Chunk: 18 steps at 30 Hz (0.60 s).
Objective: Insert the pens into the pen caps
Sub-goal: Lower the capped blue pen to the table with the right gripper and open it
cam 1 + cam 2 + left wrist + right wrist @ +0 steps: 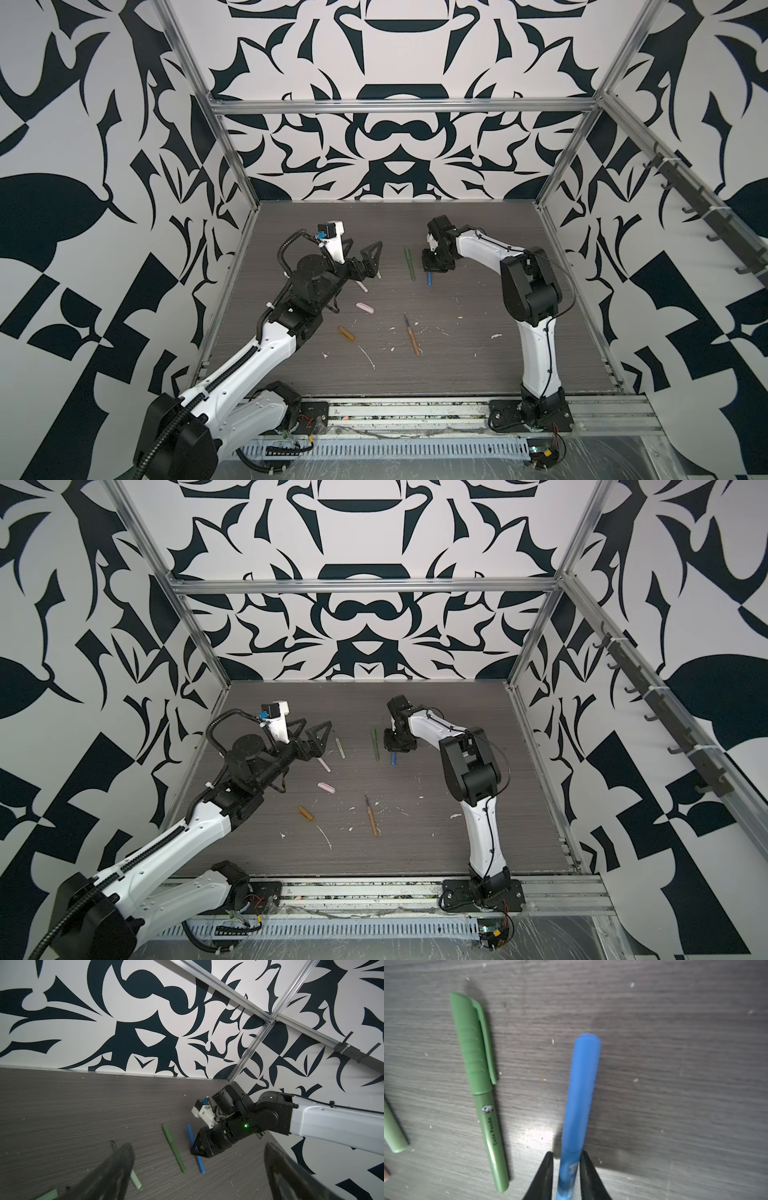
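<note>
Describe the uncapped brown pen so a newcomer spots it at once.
On the grey table, look at the near middle. The orange-brown pen lies alone there. Unlike the capped blue pen farther back, its dark tip is bare.

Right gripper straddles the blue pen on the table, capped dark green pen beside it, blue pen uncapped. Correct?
No: the blue pen is capped, its cap seated over the barrel in the right wrist view. The rest holds: the right gripper straddles it on the table, the capped dark green pen beside it.
</note>
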Tool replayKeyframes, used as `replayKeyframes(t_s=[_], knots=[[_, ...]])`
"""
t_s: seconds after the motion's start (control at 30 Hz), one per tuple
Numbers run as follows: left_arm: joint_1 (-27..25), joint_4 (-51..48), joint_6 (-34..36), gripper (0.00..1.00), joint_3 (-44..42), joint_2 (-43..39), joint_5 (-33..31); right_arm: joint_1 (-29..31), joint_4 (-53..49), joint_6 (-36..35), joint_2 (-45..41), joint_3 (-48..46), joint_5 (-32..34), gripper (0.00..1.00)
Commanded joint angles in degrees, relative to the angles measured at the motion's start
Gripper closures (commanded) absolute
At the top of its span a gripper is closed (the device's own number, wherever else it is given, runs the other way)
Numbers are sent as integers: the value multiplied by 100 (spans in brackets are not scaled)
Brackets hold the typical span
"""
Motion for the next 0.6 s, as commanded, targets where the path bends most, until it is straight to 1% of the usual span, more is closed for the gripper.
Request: replayKeyframes(t_s=[0.0, 0.1, 0.17, 0.23, 0.33, 0.47, 0.57], knots=[[6, -82, 14, 1, 256, 39, -58, 80, -295, 38, -343, 295, 191, 71], [13, -301, -53, 1, 334, 57, -227, 139, -372, -11, -543, 338, 384, 70], [13, -464, -100, 1, 393, 80, -368, 182, -382, -28, -684, 338, 398, 70], [32, -501, -85, 0, 409, 96, -395, 259, -443, -53, -803, 376, 516, 70], [69, -509, -87, 1, 392, 105, -400, 440, -534, -160, -992, 439, 704, 70], [150, -809, -191, 1, 507, 203, -569, 705, -584, -271, -1167, 479, 854, 72], [247, -1053, -344, 2, 617, 297, -658, 860, -576, -359, -1169, 554, 743, 74]])
